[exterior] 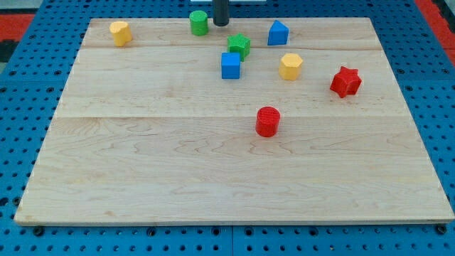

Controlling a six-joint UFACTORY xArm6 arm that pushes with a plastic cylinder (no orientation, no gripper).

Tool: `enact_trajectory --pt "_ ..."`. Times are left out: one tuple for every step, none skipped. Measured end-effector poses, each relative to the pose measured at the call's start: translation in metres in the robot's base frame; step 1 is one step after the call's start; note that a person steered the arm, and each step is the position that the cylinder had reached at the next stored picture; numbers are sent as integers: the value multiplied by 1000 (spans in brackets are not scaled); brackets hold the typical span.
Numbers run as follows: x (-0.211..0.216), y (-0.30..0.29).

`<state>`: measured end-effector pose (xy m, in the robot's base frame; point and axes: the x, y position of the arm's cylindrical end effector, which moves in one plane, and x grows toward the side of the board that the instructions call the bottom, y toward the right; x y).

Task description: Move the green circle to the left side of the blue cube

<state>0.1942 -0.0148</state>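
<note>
Green circle (199,23), just left of tool (221,23)

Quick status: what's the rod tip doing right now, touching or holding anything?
My tip: no gripper, so it holds nothing; it sits at the view's top, just right of the green circle block, contact unclear; the blue cube lies below.

Pale matt wooden board (213,171); smooth plastic-looking green circle (198,23); dark rod.

Green circle (199,23) near view's top, just left of my tip (221,23); blue cube (230,65) below-right.
</note>
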Motion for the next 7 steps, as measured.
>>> enact_trajectory --pt "-2 -47" --pt "4 -85" --pt "-3 -99" --pt "3 -149" --pt "17 -175" --pt "54 -143" --pt "64 -99"
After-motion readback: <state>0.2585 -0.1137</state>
